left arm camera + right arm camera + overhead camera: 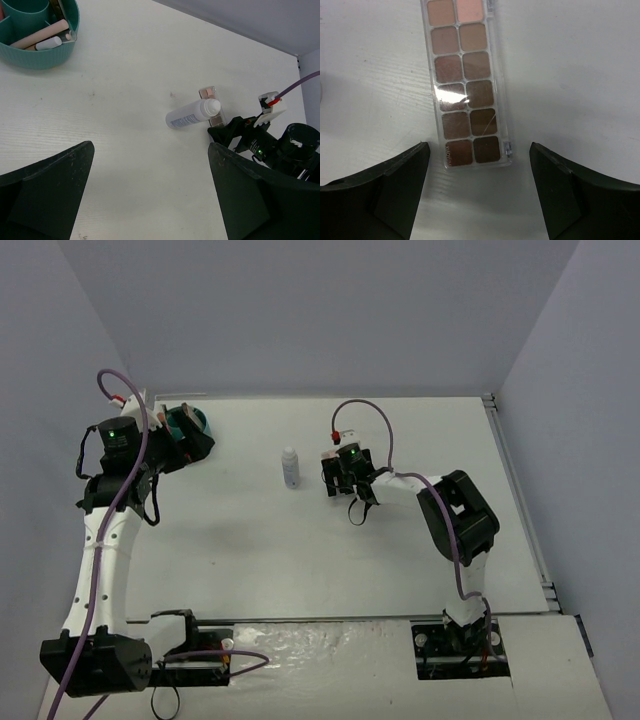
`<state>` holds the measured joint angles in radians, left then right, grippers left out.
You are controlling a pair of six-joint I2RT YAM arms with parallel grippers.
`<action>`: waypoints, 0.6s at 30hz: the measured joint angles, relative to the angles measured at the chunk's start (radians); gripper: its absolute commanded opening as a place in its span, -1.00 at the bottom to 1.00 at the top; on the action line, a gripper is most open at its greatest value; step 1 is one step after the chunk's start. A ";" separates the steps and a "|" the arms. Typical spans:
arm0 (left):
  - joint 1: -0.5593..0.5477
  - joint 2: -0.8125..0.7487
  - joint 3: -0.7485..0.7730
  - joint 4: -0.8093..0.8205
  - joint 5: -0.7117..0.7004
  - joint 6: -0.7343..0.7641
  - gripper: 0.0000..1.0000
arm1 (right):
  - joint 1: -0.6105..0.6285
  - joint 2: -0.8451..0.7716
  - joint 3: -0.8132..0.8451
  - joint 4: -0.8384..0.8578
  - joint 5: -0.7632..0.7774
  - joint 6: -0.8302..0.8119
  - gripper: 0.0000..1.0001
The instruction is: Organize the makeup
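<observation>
A pinkish-brown palette (465, 85) lies flat on the white table, with several brown shades under a clear lid. My right gripper (479, 148) is open and hovers over the palette's near end, one finger on each side, not touching it. In the top view the right gripper (343, 483) hides the palette. A white bottle (290, 467) stands upright just left of it and also shows in the left wrist view (192, 115) in front of the palette (209, 93). My left gripper (150, 150) is open and empty over bare table, and in the top view (195, 445) it is next to the tub.
A round teal divided tub (47, 55) at the table's far left holds a pinkish stick (40, 36) and a white-tipped item (50, 43). It also shows in the top view (190, 418). Grey walls close the table on three sides. The small compact is out of view.
</observation>
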<state>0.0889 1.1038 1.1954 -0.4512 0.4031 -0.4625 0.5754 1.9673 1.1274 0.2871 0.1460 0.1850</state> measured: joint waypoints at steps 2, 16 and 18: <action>-0.003 0.000 0.000 -0.001 0.001 0.000 0.94 | 0.000 0.007 0.009 0.000 -0.022 -0.021 0.32; -0.102 0.001 0.000 -0.001 0.021 -0.017 0.94 | 0.000 0.028 0.032 0.016 -0.065 -0.060 -0.89; -0.135 0.003 0.000 0.000 0.022 -0.027 0.94 | 0.000 0.023 0.023 0.024 -0.064 -0.060 -0.93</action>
<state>-0.0456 1.1067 1.1954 -0.4517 0.4246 -0.4891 0.5755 1.9901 1.1508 0.3109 0.0818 0.1249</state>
